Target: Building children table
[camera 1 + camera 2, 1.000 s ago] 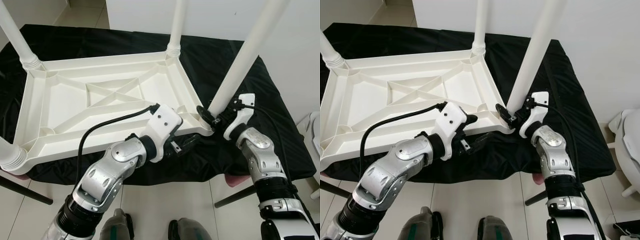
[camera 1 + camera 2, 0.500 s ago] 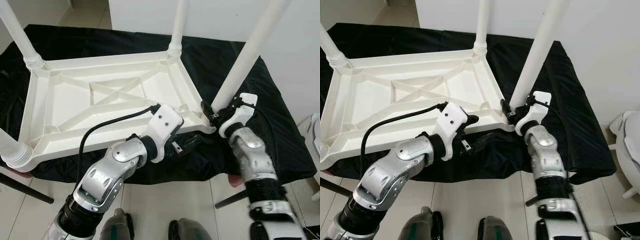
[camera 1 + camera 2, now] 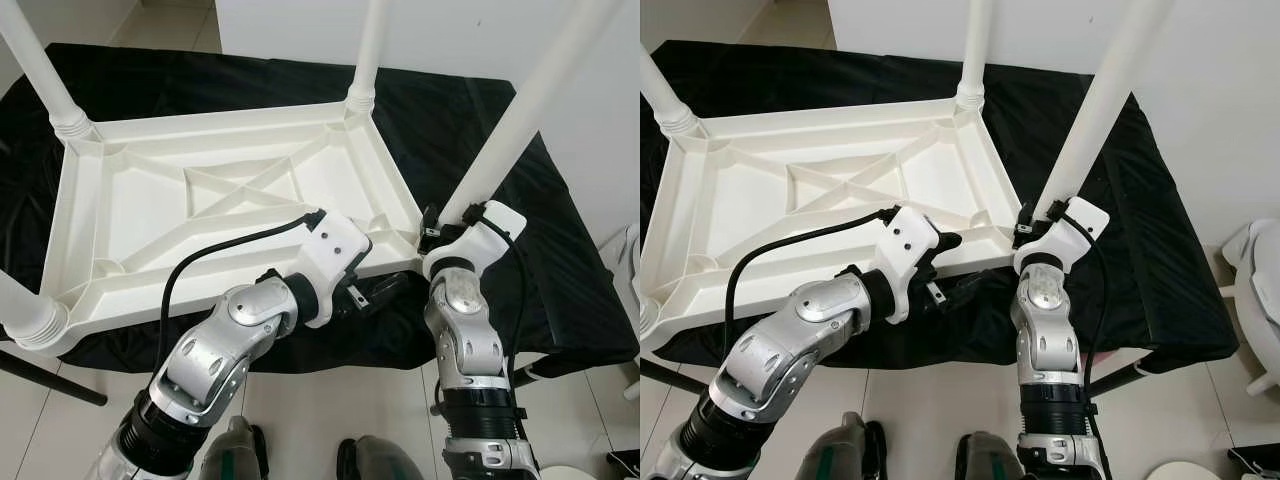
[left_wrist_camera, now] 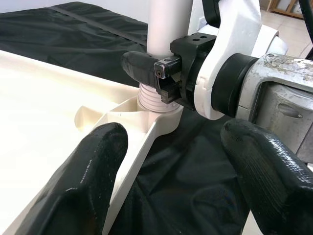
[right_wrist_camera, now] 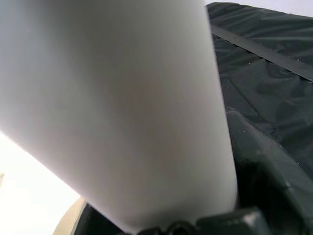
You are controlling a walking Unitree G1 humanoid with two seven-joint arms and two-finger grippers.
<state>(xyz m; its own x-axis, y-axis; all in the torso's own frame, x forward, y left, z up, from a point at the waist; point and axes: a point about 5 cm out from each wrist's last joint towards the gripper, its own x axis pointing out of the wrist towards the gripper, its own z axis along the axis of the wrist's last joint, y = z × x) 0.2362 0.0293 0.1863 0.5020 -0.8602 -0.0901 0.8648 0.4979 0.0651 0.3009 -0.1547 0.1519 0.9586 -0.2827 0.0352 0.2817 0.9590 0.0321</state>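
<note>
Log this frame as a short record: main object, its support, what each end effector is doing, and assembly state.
object: upside-down white plastic children's table, ribbed underside up
support: black cloth-covered surface
legs: four white tube legs stand in the corner sockets
right end effector: shut on the near-right white leg just above its threaded base
left end effector: open, fingers either side of the table's near-right corner

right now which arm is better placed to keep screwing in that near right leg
Right. The right gripper is clamped on the leg just above its threaded base, while the left gripper is open at the tabletop edge, holding nothing.
</note>
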